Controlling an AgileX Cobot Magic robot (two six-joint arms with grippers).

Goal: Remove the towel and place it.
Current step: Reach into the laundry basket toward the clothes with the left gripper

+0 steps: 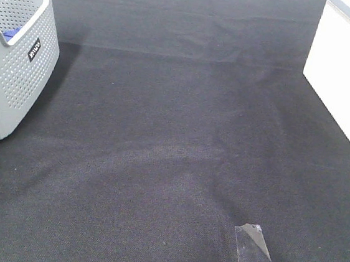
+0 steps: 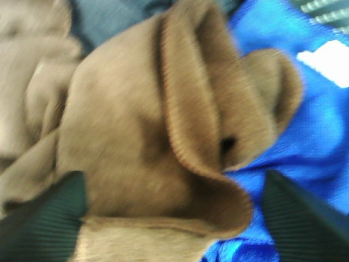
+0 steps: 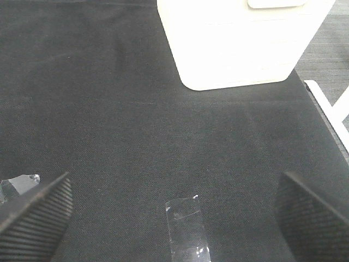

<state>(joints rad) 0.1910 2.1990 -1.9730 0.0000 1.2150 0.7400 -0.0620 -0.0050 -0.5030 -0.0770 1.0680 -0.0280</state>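
The towel (image 2: 136, 125), brown and plush, lies crumpled in thick folds and fills the left wrist view. My left gripper (image 2: 174, 218) is right over it, jaws wide apart, with one rolled fold lying between the two dark fingers (image 2: 43, 218). The left finger touches the towel; the other finger stands over blue cloth. My right gripper (image 3: 174, 213) hangs open above the black cloth surface (image 3: 109, 109) with nothing between its fingers. Neither gripper nor the towel shows in the exterior high view.
A grey perforated basket (image 1: 12, 70) stands at the far left, with a bit of blue inside. Blue cloth (image 2: 305, 125) and grey fabric (image 2: 109, 19) lie beside the towel. A white box (image 1: 347, 68) sits at the back right. A clear tape strip (image 1: 254, 255) is stuck near the front.
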